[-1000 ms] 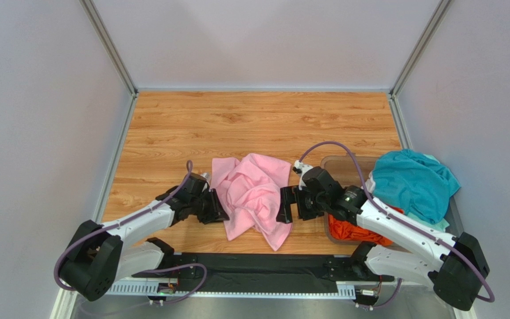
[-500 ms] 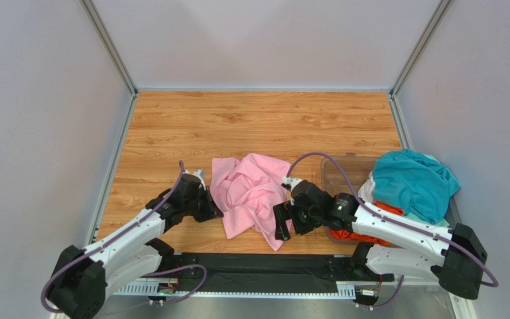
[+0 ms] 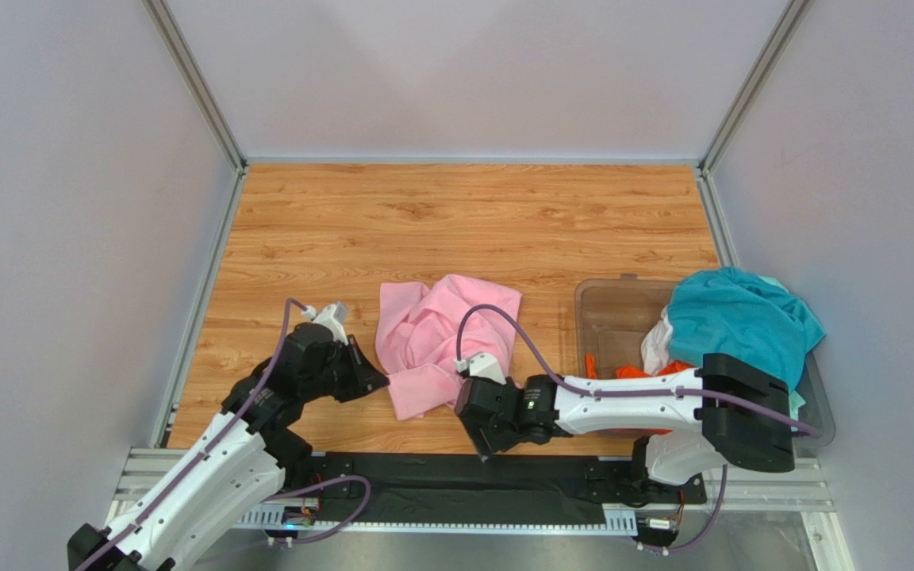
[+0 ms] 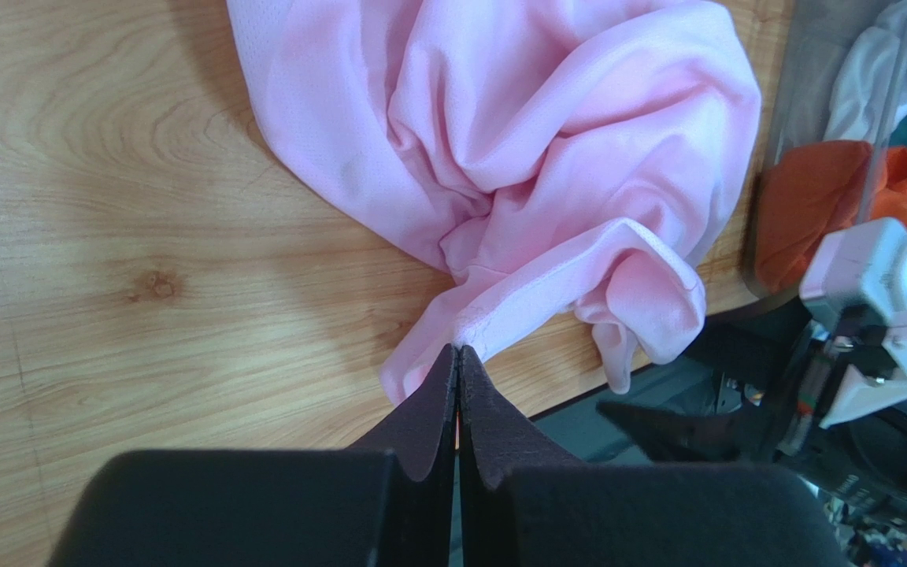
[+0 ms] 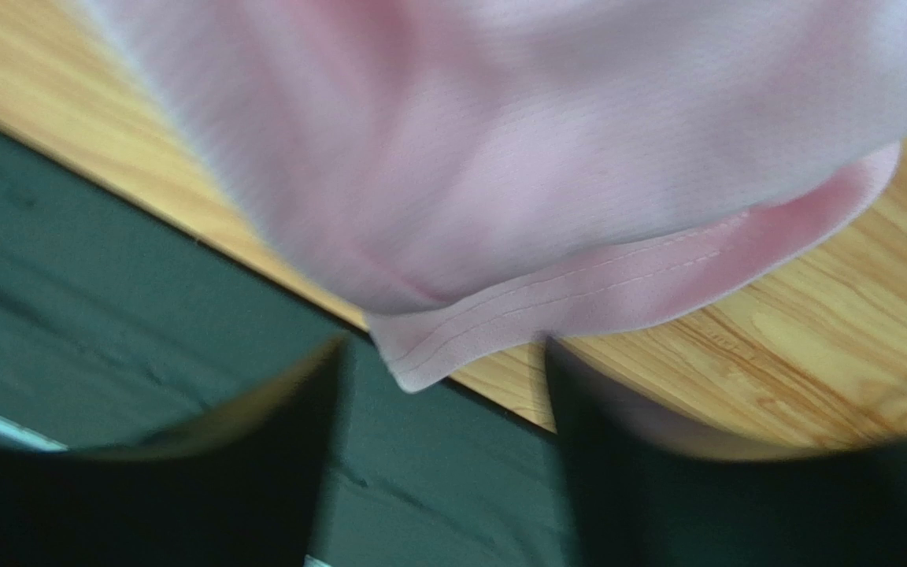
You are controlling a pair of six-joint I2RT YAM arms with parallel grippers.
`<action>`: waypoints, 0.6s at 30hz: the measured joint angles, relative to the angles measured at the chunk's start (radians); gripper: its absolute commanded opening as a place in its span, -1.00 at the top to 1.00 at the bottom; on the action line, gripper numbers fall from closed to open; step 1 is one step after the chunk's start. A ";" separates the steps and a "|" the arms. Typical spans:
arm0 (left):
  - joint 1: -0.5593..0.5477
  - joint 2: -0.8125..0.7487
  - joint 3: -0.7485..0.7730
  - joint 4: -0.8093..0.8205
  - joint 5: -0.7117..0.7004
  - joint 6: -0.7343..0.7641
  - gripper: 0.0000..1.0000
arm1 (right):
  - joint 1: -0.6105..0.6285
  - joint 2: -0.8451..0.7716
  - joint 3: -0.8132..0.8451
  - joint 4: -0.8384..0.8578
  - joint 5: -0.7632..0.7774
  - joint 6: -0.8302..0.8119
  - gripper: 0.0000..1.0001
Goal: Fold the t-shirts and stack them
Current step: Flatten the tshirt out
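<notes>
One pink t-shirt (image 3: 444,339) — near-left to far-right

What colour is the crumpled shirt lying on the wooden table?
Light pink, plain. The shirt shows best in the left wrist view.

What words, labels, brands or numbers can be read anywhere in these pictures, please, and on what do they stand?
None: no readable text shows on the pink shirt, the teal shirt, the bin or the table.
</notes>
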 measured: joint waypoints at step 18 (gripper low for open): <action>0.000 0.035 0.346 -0.138 -0.292 0.063 1.00 | -0.107 -0.163 0.086 -0.292 0.328 0.062 1.00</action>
